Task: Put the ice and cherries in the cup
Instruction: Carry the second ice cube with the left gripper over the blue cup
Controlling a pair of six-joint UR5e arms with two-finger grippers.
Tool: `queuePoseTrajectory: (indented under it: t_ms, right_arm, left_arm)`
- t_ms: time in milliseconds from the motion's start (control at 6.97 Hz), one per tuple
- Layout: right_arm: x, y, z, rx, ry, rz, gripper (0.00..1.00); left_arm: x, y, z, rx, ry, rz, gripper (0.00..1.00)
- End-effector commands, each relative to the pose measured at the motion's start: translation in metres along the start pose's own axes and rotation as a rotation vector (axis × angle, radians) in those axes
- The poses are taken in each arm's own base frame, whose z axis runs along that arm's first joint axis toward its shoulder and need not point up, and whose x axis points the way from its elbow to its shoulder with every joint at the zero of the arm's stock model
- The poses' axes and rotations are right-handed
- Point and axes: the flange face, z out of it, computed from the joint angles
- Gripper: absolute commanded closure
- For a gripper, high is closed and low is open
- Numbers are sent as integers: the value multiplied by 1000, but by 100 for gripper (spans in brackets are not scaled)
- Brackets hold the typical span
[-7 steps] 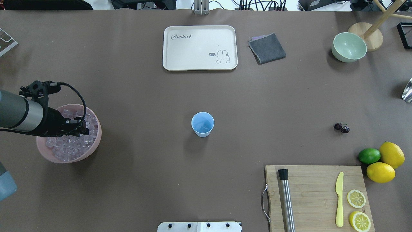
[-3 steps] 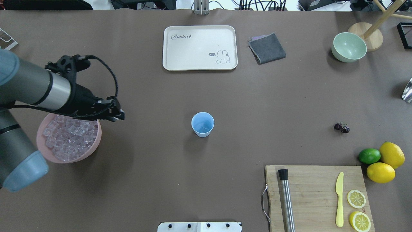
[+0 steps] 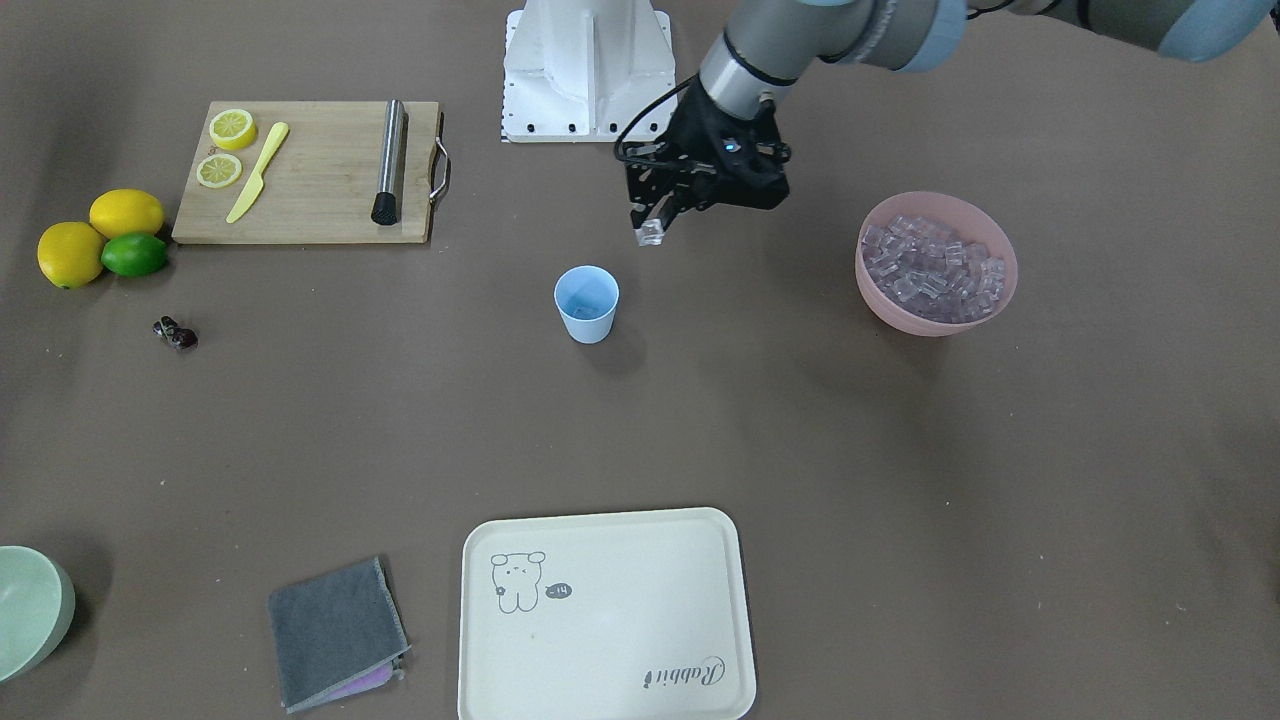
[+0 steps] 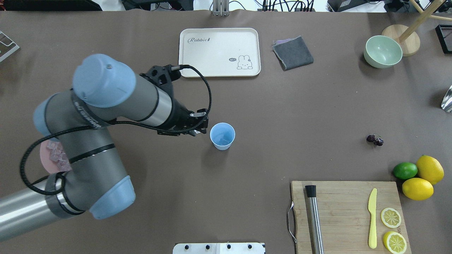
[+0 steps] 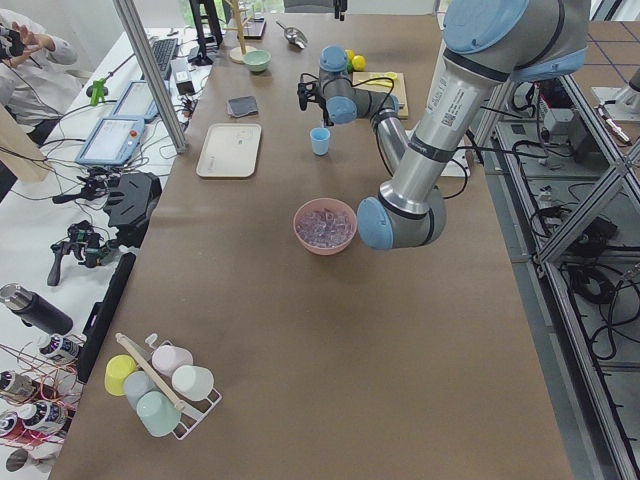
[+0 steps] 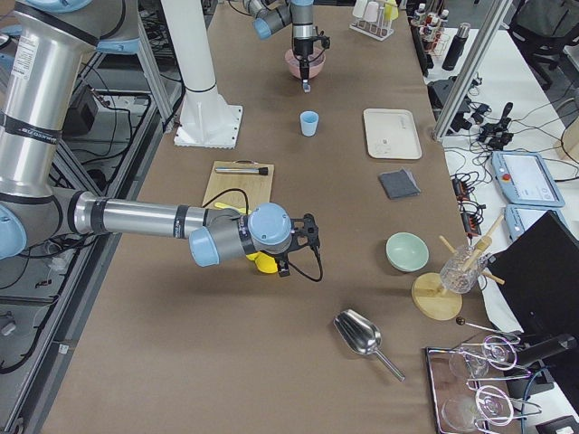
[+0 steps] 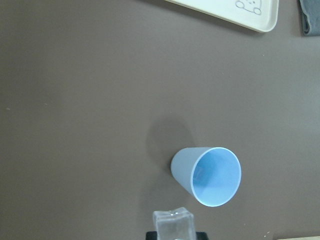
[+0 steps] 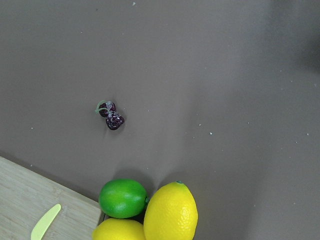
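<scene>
While the left tool [image 3: 654, 222] hangs just short of the cup [image 3: 587, 303], the step in hand is judged to be carrying one ice cube [image 3: 651, 237] to the cup, with release not yet made. Its jaws are drawn in narrow and pinch the cube at the very tips, so that the cube hangs below them, clear of the table [image 4: 247, 106]. Seen from overhead, the cup stands upright at about 4 o'clock of this tool, just beside it and not under it. On the left wrist view the open mouth lies at about 1 o'clock of the cube, apart from it. The next move calls for a short travel to bring the cube squarely over the mouth, and only then an opening of the jaws. The mouth is small and the cup looks light, so an off-centre drop could strike the rim, bounce out or tip it. Farther off, at 9 o'clock of the cup overhead, the pink bowl [image 3: 900, 315] holds the remaining ice [image 3: 935, 265]. Well apart at 3 o'clock of the cup, the cherries [image 4: 374, 140] lie untouched on the table, with a lime [image 4: 405, 170] and lemons [image 4: 429, 169] between 4 and 5 o'clock of them. The right tool [image 6: 298, 249] shows only in a side view, above that fruit; whether it is open cannot be told.
</scene>
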Motion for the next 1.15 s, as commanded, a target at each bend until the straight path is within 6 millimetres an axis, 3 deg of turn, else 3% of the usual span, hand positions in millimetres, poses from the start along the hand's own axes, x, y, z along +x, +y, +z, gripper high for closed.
queuePoseTrajectory:
  t_ms: [0, 287, 430, 574, 717, 1004]
  right_arm:
    - [1, 2, 0, -2, 1, 3, 0]
    - [1, 2, 0, -2, 0, 3, 0]
    - [1, 2, 1, -3, 1, 2, 0]
    - [1, 2, 1, -3, -1, 2, 0]
    - [0, 1, 0, -2, -1, 0, 0]
    - [-3, -3, 1, -2, -1, -9, 0]
  left_arm:
    - [25, 5, 34, 6, -24, -6, 100]
    - [22, 0, 47, 29, -22, 3, 100]
    - [21, -1, 51, 33, -20, 5, 94]
    - [21, -1, 51, 33, -17, 6, 27]
    - [21, -2, 51, 34, -18, 6, 4]
    - [15, -21, 38, 55, -22, 85, 4]
